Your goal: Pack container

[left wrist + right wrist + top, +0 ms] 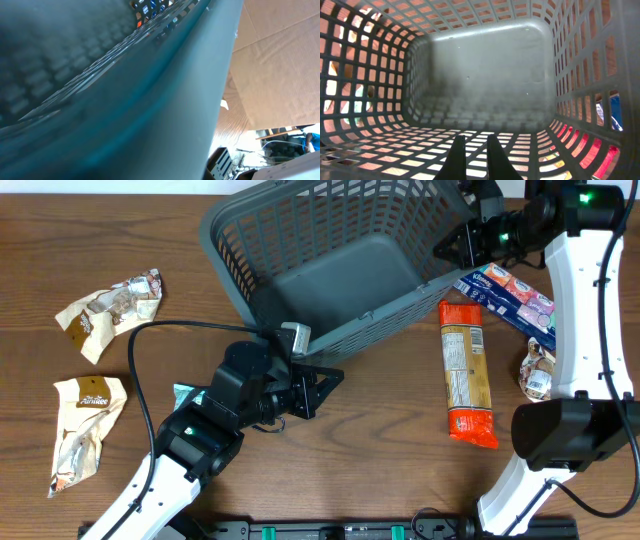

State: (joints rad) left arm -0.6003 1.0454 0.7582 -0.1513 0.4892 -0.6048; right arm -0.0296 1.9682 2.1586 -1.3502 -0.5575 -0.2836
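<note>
overhead | brown wood table (pixel 380 470) | container (pixel 340 270) tipped up at far edge, centre | beige packets (pixel 110 305) by left edge, orange packet (pixel 468 375) toward right edge | bare wood along near edge, centre | left gripper (pixel 318 378) at container's near rim, cannot tell if apart or clamped | right gripper (pixel 475 139) at its right rim, fingers nearly together, grip unclear
</note>
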